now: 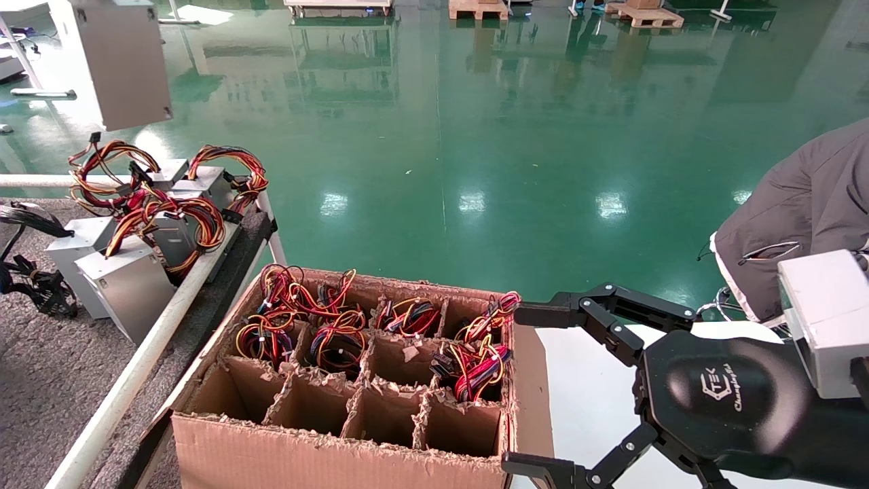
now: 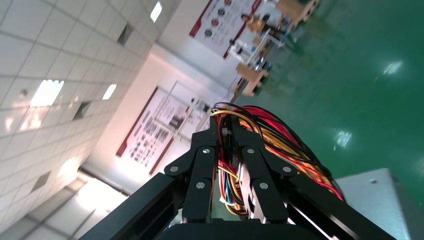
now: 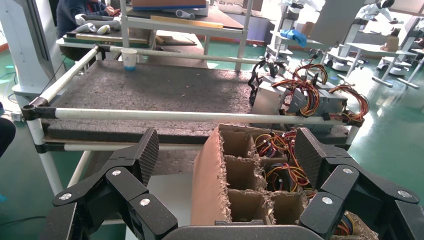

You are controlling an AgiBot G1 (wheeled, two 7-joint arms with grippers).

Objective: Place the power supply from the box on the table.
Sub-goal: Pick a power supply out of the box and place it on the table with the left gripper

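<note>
Above the table point(image 1: 41, 380), left gripper point(image 2: 227, 131) grips power supply point(image 1: 112, 61).

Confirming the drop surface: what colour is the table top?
Dark grey table, best in right wrist view.

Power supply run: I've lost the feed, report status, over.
Left gripper shut on a power supply by its wires, held high above the table. Right gripper open beside the box. Other supplies crowd the table's far corner.

Near box point(image 1: 326, 448) cells open, wire-free.
</note>
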